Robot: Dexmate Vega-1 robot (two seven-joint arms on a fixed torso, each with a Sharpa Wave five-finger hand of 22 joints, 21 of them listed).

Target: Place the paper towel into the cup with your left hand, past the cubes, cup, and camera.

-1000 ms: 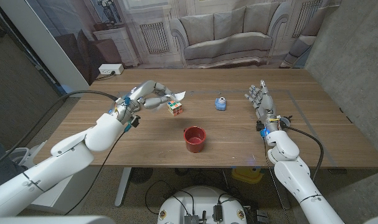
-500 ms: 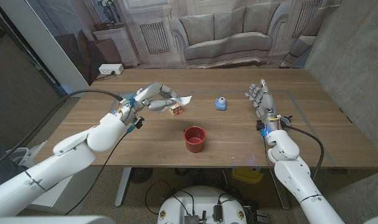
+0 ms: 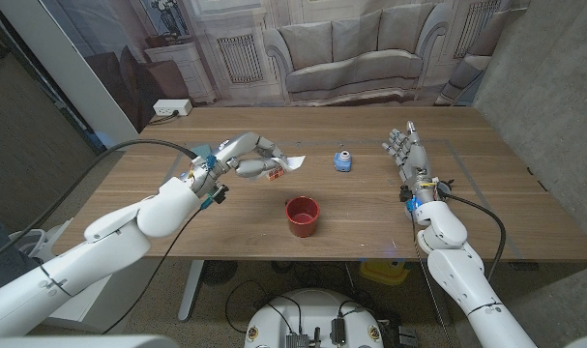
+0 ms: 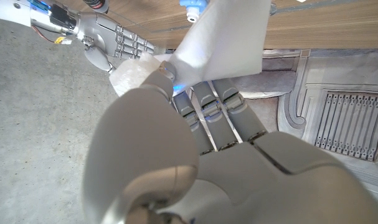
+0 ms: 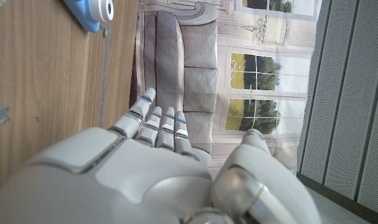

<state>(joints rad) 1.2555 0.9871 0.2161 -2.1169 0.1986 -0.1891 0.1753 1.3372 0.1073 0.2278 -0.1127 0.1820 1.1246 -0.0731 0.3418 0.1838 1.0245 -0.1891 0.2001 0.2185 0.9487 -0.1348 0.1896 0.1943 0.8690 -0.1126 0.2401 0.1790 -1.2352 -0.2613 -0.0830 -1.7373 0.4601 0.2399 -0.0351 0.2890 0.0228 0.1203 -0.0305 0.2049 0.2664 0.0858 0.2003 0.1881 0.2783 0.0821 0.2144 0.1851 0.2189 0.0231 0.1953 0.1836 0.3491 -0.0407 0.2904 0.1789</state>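
My left hand (image 3: pixel 247 157) is raised above the table and pinches a white paper towel (image 3: pixel 291 161), which sticks out to the right of its fingers. In the left wrist view the paper towel (image 4: pixel 223 37) fans out past the fingers of my left hand (image 4: pixel 195 143). A coloured cube (image 3: pixel 274 174) peeks out just under that hand. The red cup (image 3: pixel 302 215) stands upright nearer the front edge, to the right of and below the towel. A small blue camera (image 3: pixel 342 160) sits behind the cup. My right hand (image 3: pixel 406 155) stands at the right, fingers straight, holding nothing.
The wooden table (image 3: pixel 486 208) has bare wood at the right and front. A white power box (image 3: pixel 171 107) lies at the back left corner. The blue camera (image 5: pixel 92 12) shows in the right wrist view beyond my right hand (image 5: pixel 157 168).
My left hand has carried the paper towel to the right, passing over the cube, which it now mostly hides. The right hand has stayed where it was.
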